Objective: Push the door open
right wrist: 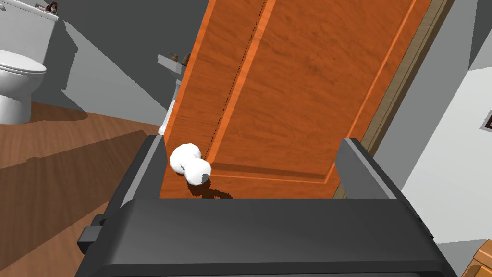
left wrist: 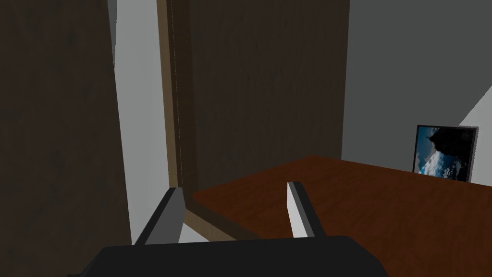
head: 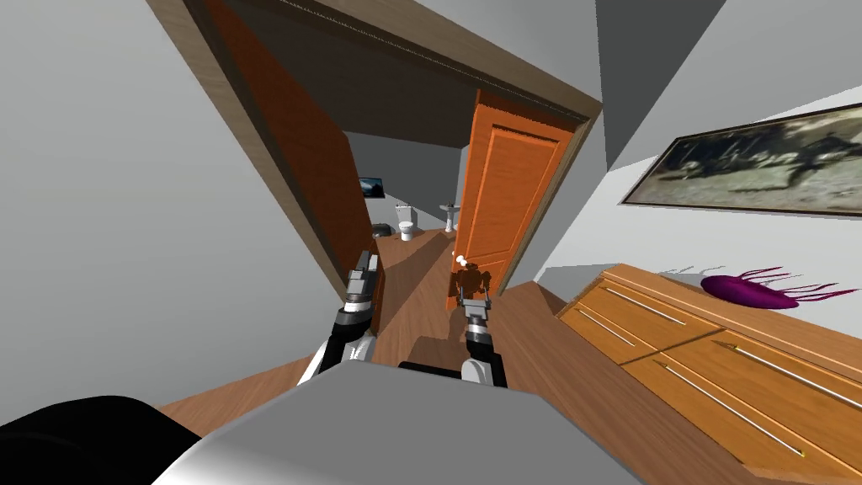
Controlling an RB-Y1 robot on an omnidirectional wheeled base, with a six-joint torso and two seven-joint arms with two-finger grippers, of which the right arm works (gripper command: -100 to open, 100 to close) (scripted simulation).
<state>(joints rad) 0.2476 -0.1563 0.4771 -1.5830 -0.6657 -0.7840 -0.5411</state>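
Orange door, head view: the door (head: 505, 202) stands partly swung into a bathroom and seems hinged on the right of the brown frame (head: 278, 194). A toilet (head: 407, 221) and basin (head: 451, 212) show through the gap.
Tools, head view: my right tool (head: 471, 282) reaches toward the door's free edge, just below the white knob (head: 460, 250). I judge it is placed to press the panel. My left tool (head: 364, 274) waits by the left jamb, out of the way.
Left wrist view: the fingers are apart with nothing between them. Beyond them are the jamb's edge, the shaded left door leaf and a small framed picture (left wrist: 444, 153).
Right wrist view: the blades are spread wide and empty, bracketing the door face. The knob sits just inside one blade.
Hard to make out: I cannot tell whether the blades touch the door. The tool's dark body covers the door's nearest part, and its far end is cut off.
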